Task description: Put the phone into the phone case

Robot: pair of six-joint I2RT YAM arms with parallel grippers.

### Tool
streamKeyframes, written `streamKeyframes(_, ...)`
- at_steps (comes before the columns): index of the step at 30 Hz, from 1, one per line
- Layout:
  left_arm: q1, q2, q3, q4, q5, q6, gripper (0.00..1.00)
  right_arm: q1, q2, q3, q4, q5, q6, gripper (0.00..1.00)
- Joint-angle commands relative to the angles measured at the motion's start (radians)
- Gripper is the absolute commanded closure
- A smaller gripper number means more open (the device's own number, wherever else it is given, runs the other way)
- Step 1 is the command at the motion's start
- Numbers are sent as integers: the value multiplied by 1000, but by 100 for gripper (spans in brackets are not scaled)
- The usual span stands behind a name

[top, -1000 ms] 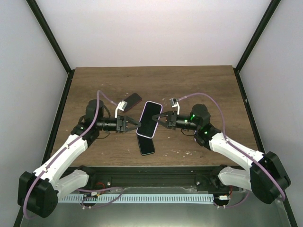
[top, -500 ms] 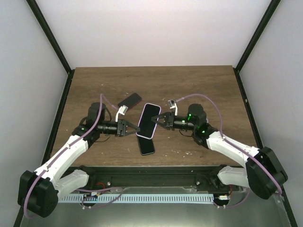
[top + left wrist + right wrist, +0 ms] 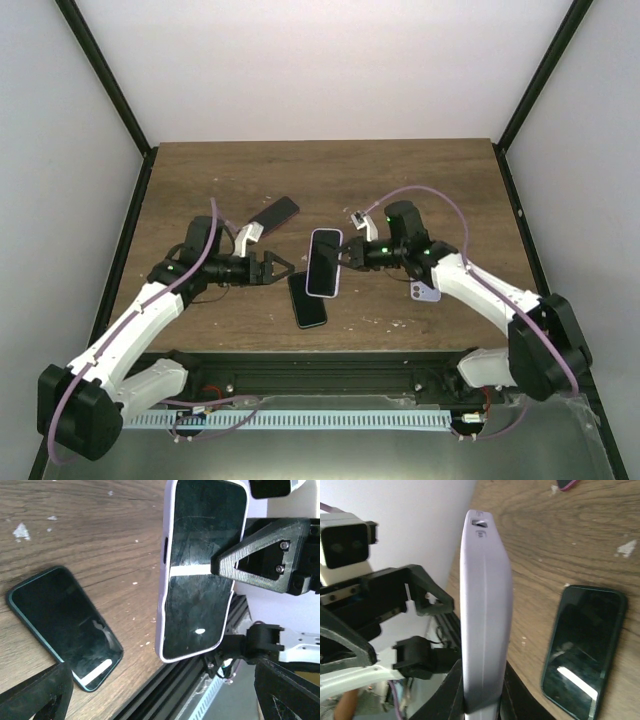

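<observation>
One phone [image 3: 323, 262], seemingly cased, pinched in right gripper [image 3: 347, 259], left gripper [image 3: 284, 269] wide, fingers [image 3: 35, 695] cropped.

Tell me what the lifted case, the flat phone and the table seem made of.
Case: pale lilac, matte, softly rounded edges; probably silicone or soft plastic.
Phone: glossy dark front mirroring light, likely glass; its thin teal rim could be plastic or metal.
Table: brown grain lines, dull finish; wood or a wood-look laminate.

A teal-edged phone [image 3: 309, 300] is lying flat on the worktop [image 3: 420, 180] just beside the left gripper [image 3: 282, 269], another dark phone [image 3: 275, 212] lying beyond it.
</observation>
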Motion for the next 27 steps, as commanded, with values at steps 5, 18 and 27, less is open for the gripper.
streamKeyframes(5, 2, 57, -3, -67, -124, 35, 3, -66, 197, 153, -354, 1, -287, 92)
streamKeyframes(18, -1, 317, -124, 168, -107, -99, 44, -92, 421, 243, -404, 121, -354, 86)
streamKeyframes(27, -43, 494, -120, 317, -88, -178, 54, -107, 443, 248, -386, 251, -331, 65)
